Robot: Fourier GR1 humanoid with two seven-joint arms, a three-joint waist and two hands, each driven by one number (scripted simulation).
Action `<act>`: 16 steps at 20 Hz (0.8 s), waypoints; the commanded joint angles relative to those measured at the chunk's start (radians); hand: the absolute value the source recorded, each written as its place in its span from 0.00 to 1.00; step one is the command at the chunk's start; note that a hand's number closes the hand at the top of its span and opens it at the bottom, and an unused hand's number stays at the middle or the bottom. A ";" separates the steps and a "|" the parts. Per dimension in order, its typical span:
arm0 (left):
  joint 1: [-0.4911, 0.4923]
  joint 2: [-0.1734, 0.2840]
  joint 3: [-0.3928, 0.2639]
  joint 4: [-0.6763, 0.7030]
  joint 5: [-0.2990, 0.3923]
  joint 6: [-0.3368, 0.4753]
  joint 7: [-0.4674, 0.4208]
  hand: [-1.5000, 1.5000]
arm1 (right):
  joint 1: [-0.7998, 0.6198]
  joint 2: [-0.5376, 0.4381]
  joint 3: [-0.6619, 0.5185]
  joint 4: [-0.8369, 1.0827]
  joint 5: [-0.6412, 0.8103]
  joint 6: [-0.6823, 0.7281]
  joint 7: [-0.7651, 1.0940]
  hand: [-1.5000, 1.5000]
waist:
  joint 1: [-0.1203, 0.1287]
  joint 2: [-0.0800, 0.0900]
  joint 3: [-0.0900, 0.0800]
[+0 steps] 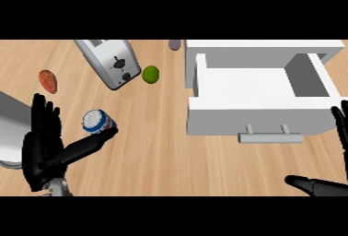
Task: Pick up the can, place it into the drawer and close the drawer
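While the can (98,121) stands upright on the wooden desk (170,156), the left hand (42,147) stands just beside it, fingers straight and spread, thumb tip touching the can. The white drawer (262,94) sits pulled open to the right, well apart. The right hand (326,184) rests spread at the right edge. A toaster (108,62) and a lime (151,74) lie behind.

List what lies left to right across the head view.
Left hand → red food → can → toaster → lime → drawer → right hand.
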State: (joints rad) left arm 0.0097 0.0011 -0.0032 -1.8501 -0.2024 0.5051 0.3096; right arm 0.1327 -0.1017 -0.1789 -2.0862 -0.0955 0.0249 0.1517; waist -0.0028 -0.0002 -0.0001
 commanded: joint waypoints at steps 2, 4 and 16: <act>-0.007 -0.001 -0.026 0.177 0.053 0.066 -0.131 0.00 | 0.024 0.058 0.079 -0.039 0.087 -0.032 -0.007 0.00 | -0.001 0.001 0.000; 0.046 -0.001 -0.073 0.171 0.073 0.107 -0.165 0.00 | 0.007 -0.012 -0.009 -0.089 -0.005 0.011 0.075 0.00 | -0.001 0.000 0.000; -0.005 0.009 0.076 0.440 0.241 0.057 -0.408 0.00 | 0.061 0.030 -0.020 -0.091 0.008 0.049 0.034 0.00 | 0.001 0.000 0.000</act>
State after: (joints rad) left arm -0.0055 0.0039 0.0345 -1.4434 -0.0027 0.5921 -0.0606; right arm 0.1733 -0.0976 -0.2257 -2.1767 -0.1229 0.0635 0.2001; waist -0.0037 -0.0002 -0.0004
